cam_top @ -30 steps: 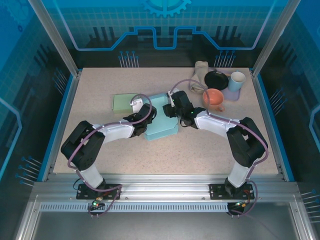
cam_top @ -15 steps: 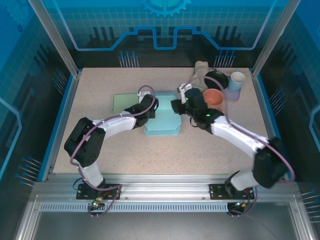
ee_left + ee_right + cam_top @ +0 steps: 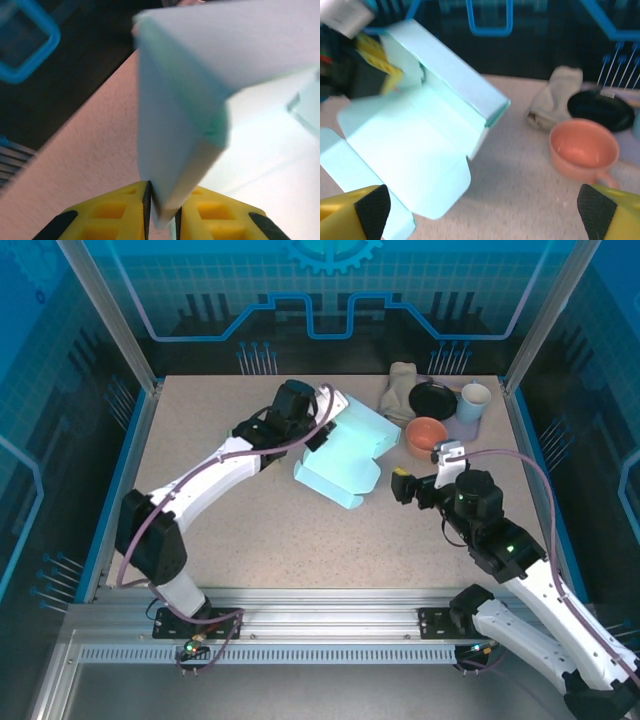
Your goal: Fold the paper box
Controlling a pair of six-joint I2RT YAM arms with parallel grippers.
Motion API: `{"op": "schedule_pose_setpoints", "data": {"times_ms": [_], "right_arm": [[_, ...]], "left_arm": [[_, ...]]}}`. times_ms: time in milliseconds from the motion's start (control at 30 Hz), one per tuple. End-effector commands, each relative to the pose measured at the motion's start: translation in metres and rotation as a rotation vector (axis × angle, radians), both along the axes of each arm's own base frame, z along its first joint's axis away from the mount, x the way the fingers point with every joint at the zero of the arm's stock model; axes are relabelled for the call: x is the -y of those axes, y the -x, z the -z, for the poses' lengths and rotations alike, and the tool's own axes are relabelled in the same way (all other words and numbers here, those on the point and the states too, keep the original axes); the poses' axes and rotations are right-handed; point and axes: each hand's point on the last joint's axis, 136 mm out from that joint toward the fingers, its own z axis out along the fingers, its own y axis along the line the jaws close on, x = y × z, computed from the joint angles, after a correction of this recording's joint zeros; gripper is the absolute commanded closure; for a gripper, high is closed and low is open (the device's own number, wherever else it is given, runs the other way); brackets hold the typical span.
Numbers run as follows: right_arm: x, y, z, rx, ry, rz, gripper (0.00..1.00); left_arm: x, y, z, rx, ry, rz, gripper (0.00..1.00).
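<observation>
Top external view: the left end effector (image 3: 315, 420) pinches the mint paper box (image 3: 345, 455) at mid-counter.
In the left wrist view its yellow fingers (image 3: 125, 210) stand narrow, clamped on the thin edge of a box panel, and the half-folded box sits tilted over the counter (image 3: 250, 530). Right of the box and apart from it, the right end effector (image 3: 402, 485) gapes wide, holding nothing, near the orange cup (image 3: 427, 435).

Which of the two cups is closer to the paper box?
The orange cup, just right of the paper box. The pale cup stands farther back toward the corner, beyond the black dish.
</observation>
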Motion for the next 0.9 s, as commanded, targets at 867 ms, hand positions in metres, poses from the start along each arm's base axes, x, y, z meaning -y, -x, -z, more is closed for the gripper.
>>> {"op": "schedule_pose_setpoints", "data": {"times_ms": [867], "right_arm": [[0.018,0.034,-0.021,0.077,-0.185,0.007,0.0]], "left_arm": [[0.045,0.027,0.205,-0.136,-0.891,0.441,0.86]]}}
